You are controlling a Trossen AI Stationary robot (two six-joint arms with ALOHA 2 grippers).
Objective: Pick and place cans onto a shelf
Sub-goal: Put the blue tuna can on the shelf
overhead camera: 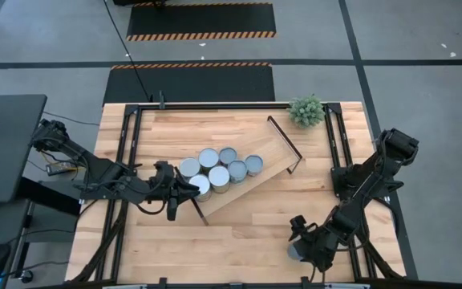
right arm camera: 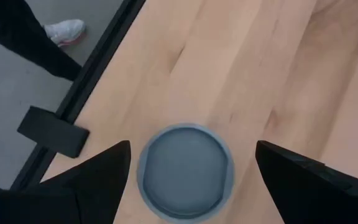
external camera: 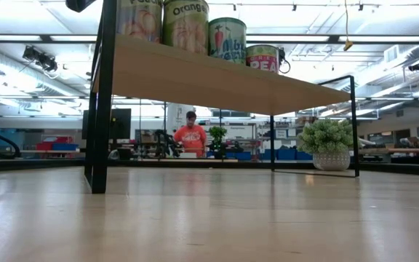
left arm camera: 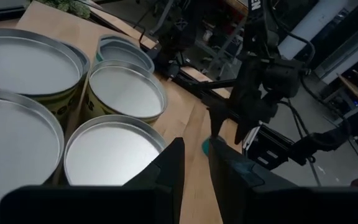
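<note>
Several silvery cans (overhead camera: 219, 172) stand upright in a cluster on the light-wood shelf (overhead camera: 275, 152), which lies slantwise across the table's middle. In the low view their labelled sides (external camera: 228, 40) show on the plank. My left gripper (overhead camera: 183, 193) hovers at the shelf's left end beside the nearest cans (left arm camera: 110, 155); its fingers (left arm camera: 196, 163) are shut to a narrow slit with nothing between them. One can with a blue-grey top (right arm camera: 185, 169) stands on the table near the front right (overhead camera: 294, 251). My right gripper (right arm camera: 191, 155) is open above it, one finger on either side, apart from it.
A small potted plant (overhead camera: 306, 110) stands at the far right. Black frame rails (overhead camera: 127, 160) run along the table's sides. The lone can is close to the table's near edge and its black rail (right arm camera: 73, 106). A person (external camera: 190, 135) stands far off in the room.
</note>
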